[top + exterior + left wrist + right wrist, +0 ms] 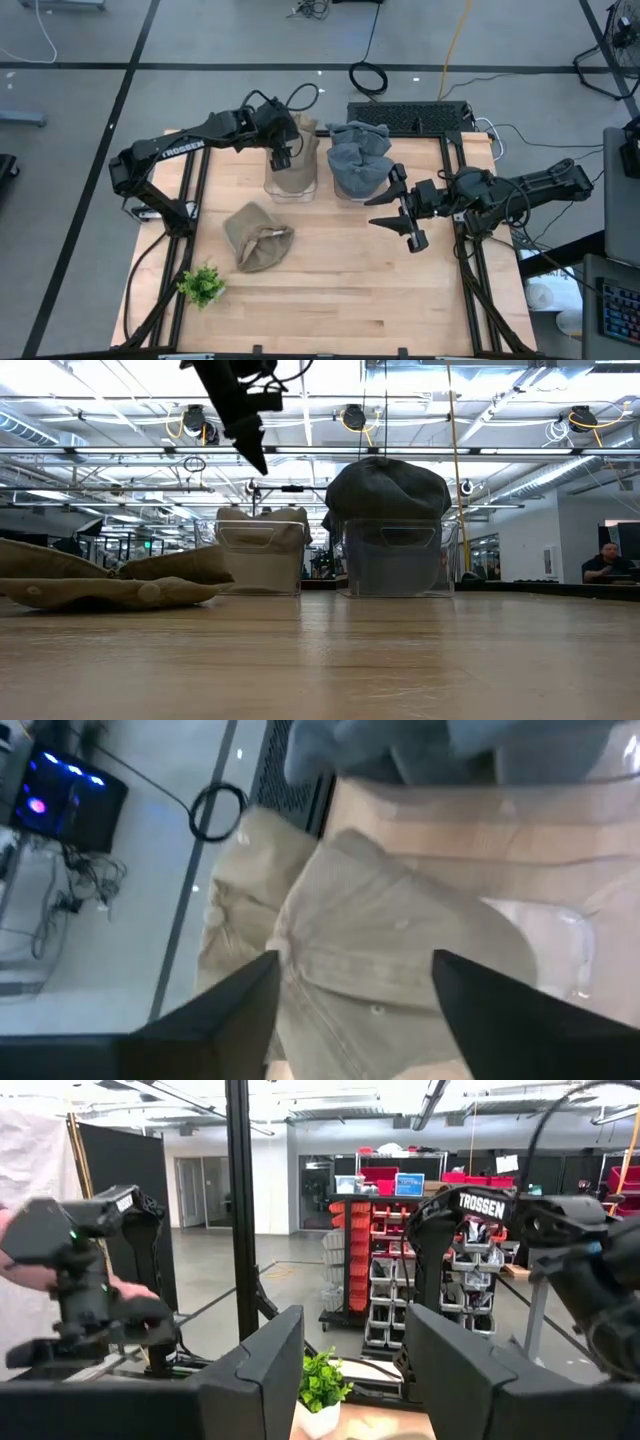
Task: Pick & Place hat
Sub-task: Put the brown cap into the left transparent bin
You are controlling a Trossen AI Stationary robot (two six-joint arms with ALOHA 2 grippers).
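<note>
A tan hat (256,236) lies flat on the table's left half, also in the low view (110,582). More tan hats (400,945) fill a clear bin (291,178) at the far edge. Grey hats (359,156) are heaped in a second clear bin (392,560) beside it. My left gripper (280,157) hangs open above the tan bin, its fingers (235,1015) on either side of the top hat without touching it. In the low view its fingertips (255,452) are above the bin's rim. My right gripper (402,211) is open, level above the table near the grey bin.
A small green plant (202,286) stands near the table's near-left corner and shows in the right wrist view (322,1378). A black mesh panel lies past the far edge. Bare wood (350,290) stretches across the near half of the table.
</note>
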